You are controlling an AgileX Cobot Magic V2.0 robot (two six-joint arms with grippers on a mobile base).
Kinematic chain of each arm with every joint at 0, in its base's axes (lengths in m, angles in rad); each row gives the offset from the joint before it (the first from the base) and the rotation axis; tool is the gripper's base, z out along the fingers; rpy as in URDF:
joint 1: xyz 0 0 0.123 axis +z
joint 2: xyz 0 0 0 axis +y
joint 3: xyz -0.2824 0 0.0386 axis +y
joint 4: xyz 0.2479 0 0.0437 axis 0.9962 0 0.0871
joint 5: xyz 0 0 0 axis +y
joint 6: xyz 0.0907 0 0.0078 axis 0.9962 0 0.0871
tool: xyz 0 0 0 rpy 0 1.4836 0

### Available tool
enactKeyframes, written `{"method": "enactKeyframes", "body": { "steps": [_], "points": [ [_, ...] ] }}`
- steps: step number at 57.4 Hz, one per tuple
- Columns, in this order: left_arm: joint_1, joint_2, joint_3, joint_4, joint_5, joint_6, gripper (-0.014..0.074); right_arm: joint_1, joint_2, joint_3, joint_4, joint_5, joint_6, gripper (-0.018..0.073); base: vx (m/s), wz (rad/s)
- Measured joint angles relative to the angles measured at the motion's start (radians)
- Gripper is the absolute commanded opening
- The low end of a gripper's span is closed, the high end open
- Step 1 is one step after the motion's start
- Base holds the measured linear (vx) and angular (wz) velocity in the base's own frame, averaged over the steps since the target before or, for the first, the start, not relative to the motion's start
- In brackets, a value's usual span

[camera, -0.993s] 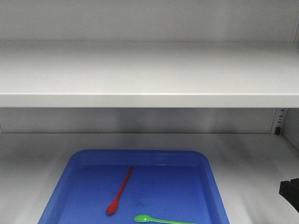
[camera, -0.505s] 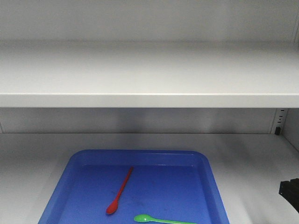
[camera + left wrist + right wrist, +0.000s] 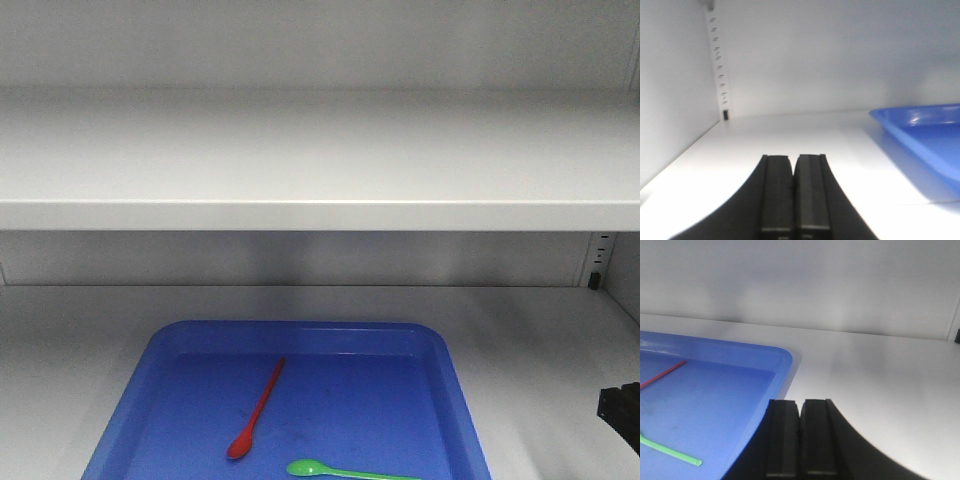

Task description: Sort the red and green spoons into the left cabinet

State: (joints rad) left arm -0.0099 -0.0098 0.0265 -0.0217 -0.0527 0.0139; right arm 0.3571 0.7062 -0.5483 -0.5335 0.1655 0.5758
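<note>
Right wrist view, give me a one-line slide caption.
Shut right gripper above the grey shelf beside the blue tray holding red and green spoons.

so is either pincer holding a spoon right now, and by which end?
Neither. The left pincer and right pincer are shut on nothing. The red spoon and green spoon lie loose in the blue tray.

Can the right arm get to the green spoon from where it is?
Probably yes. The right gripper sits just past the blue tray's rim, fingers shut, and the green spoon lies flat in the tray with nothing over it. The fingers would need to open first.
</note>
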Motion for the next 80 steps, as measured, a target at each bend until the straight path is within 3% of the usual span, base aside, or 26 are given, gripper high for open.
{"method": "enactKeyframes", "body": {
  "steps": [9,34,51,80],
  "points": [
    [0.02,0.0,0.0,0.039,0.012,-0.007,-0.0004,0.0,0.0,0.001,0.0,0.001,0.0,-0.0003,0.0,0.0],
    [0.022,0.0,0.0,0.044,0.072,-0.008,-0.0004,0.0,0.0,0.001,0.0,0.001,0.0,-0.0003,0.0,0.0],
    [0.022,0.0,0.0,0.044,-0.039,-0.008,-0.0004,0.0,0.0,0.001,0.0,0.001,0.0,-0.0003,0.0,0.0],
    [0.022,0.0,0.0,0.044,-0.05,-0.008,-0.0004,0.0,0.0,0.001,0.0,0.003,0.0,-0.0003,0.0,0.0]
  ]
}}
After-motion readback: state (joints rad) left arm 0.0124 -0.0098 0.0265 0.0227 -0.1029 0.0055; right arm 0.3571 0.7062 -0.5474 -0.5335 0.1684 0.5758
